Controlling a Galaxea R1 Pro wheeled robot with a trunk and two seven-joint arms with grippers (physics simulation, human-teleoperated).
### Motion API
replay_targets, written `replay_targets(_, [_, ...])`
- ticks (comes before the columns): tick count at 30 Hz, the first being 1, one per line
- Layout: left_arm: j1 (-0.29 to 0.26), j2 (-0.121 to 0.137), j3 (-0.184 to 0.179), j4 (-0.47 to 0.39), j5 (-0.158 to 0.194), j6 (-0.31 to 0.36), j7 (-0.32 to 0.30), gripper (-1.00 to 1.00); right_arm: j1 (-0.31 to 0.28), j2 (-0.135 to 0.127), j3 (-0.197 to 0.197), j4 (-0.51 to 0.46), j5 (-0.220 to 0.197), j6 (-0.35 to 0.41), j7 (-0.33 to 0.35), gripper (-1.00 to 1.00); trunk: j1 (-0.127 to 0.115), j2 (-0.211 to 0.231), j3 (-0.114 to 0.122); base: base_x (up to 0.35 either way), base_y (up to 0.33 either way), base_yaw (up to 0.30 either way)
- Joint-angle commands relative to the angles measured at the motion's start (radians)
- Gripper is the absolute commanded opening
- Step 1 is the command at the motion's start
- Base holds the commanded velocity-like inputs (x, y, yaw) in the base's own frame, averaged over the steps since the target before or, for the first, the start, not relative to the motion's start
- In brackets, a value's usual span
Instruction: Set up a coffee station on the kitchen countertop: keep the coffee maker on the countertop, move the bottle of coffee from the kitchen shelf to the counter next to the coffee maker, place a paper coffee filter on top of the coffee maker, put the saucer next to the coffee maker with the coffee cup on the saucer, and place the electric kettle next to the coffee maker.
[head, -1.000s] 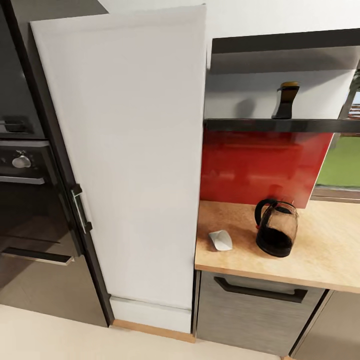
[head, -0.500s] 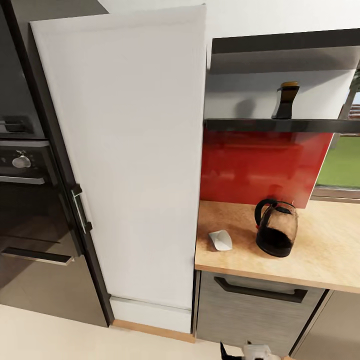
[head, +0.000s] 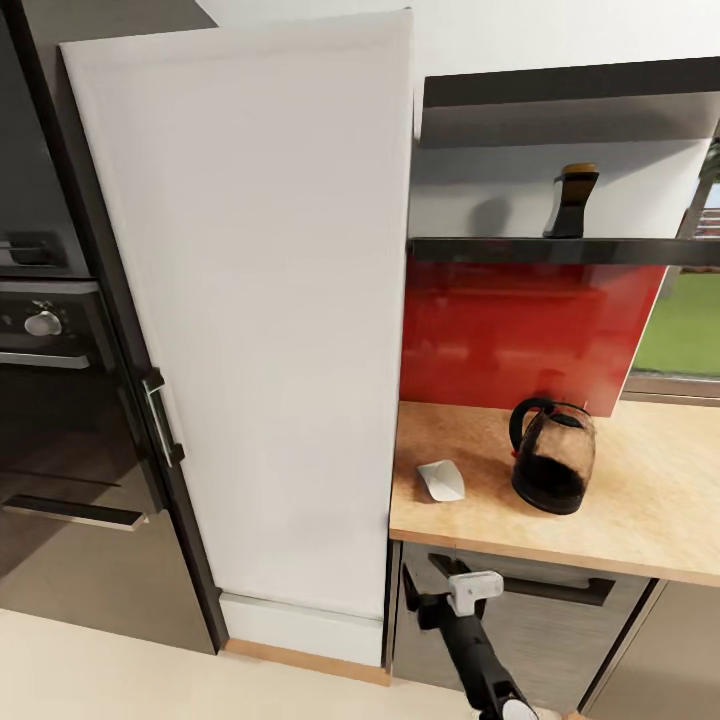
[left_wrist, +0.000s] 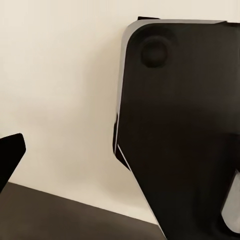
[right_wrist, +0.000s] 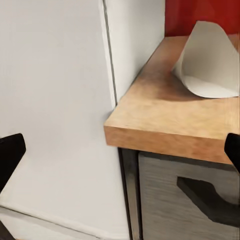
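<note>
One end effector (head: 437, 592), right, fingers spread wide below countertop (head: 640, 530) edge; paper coffee filter (right_wrist: 210, 62) partly cropped.

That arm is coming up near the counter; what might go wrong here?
The right gripper sits below the countertop edge, so rising straight up it might hit the edge. The paper filter is light and lies near that edge; a nudge may push it off. The kettle stands close beside it and might get bumped.
</note>
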Motion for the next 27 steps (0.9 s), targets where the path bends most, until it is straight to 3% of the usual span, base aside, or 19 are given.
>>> replay_targets(1, [0.0, 0.0, 0.007, 0.0, -0.001, -0.003, 0.0, 1.0, -0.003, 0.001, 0.0, -0.033, 0.0, 0.016, 0.001, 1.0, 0.0, -0.001, -0.002, 0.0, 0.0, 0.0])
replay_targets(5, [0.0, 0.0, 0.005, 0.0, 0.001, 0.005, 0.001, 1.0, -0.009, -0.003, 0.0, -0.097, 0.003, 0.066, 0.003, 1.0, 0.0, -0.001, -0.002, 0.061, -0.041, 0.0])
replay_targets(15, [0.004, 0.0, 0.009, 0.001, 0.005, 0.005, 0.003, 1.0, -0.011, -0.011, -0.001, -0.101, 0.003, 0.071, 0.003, 1.0, 0.0, -0.001, -0.002, 0.051, -0.024, 0.0])
replay_targets(19, [0.008, 0.001, 0.007, 0.01, 0.005, 0.013, 0.002, 1.0, -0.011, -0.008, -0.02, -0.078, 0.026, 0.073, -0.002, 1.0, 0.0, -0.001, -0.002, 0.233, 0.0, 0.0])
replay_targets(27, [0.008, 0.001, 0.007, 0.007, 0.003, 0.013, 0.002, 1.0, -0.011, -0.012, -0.012, -0.105, 0.041, 0.075, -0.003, 1.0, 0.0, -0.001, -0.002, 0.301, -0.119, 0.0])
